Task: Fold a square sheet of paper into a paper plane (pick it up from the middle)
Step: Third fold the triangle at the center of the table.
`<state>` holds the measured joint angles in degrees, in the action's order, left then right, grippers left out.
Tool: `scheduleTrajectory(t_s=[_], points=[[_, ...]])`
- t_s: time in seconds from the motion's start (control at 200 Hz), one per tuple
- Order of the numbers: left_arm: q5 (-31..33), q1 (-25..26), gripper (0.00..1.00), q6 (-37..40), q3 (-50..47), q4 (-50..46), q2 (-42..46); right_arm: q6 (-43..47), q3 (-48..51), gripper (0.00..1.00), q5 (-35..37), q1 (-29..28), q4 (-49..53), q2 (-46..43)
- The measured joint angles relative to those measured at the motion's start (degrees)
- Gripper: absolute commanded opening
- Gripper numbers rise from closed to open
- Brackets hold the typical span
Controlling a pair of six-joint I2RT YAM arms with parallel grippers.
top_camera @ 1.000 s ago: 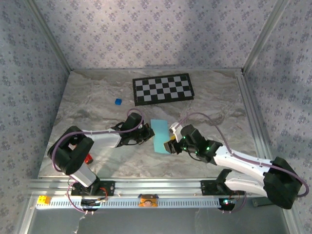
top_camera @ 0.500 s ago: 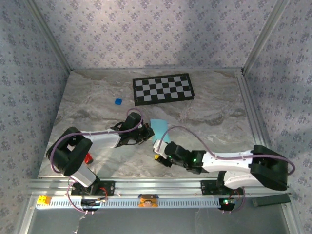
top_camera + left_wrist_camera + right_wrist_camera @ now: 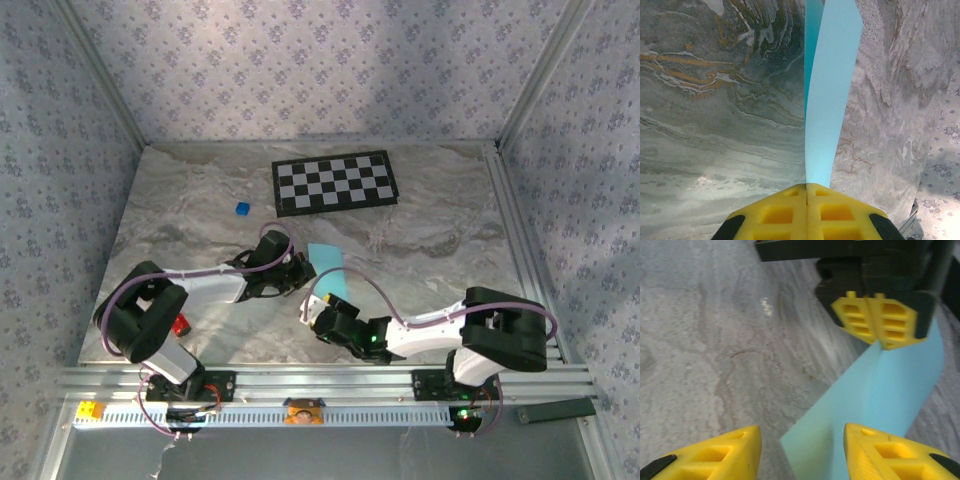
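Table (image 3: 450, 225): grey marble.
Checkerboard (image 3: 334, 182): flat, near the far edge.
Paper (image 3: 327, 262): light blue, mid-table, held by one edge.
Left jaws: clenched on the paper's edge.
Right jaws: released, apart, just beside the paper's near corner.
Cube (image 3: 241, 209): blue, left of checkerboard.

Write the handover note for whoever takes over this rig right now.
Left tool: shut on one edge of the light-blue paper, holding it up.
Right tool: open at the paper's near end, not closed on it.
Done: paper picked up; it looks doubled over lengthwise.
Left: the remaining folds; no dart shape yet.
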<state>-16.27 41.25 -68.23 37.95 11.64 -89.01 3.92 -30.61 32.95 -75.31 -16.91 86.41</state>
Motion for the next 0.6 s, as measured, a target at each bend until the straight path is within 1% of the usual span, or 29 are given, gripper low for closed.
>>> scheduleTrajectory(t_s=[0.11, 0.24, 0.385, 0.435, 0.6], points=[[0.04, 0.00, 0.06, 0.04, 0.00, -0.11, 0.13, -0.02, 0.00, 0.37, 1.77, 0.00, -0.04, 0.00], [0.04, 0.00, 0.06, 0.04, 0.00, -0.35, 0.13, -0.22, 0.00, 0.30, 2.08, 0.00, -0.02, 0.00], [0.22, 0.00, 0.06, 0.17, 0.00, -0.48, 0.13, -0.68, 0.00, 0.27, 1.99, 0.00, -0.04, 0.00], [0.24, 0.00, 0.06, 0.20, 0.00, -0.57, 0.13, -0.94, 0.00, 0.24, 1.88, 0.02, -0.04, 0.00], [0.44, 0.00, 0.06, 0.20, 0.00, -0.81, 0.13, -1.55, 0.00, 0.22, 1.29, 0.24, -0.07, 0.00]])
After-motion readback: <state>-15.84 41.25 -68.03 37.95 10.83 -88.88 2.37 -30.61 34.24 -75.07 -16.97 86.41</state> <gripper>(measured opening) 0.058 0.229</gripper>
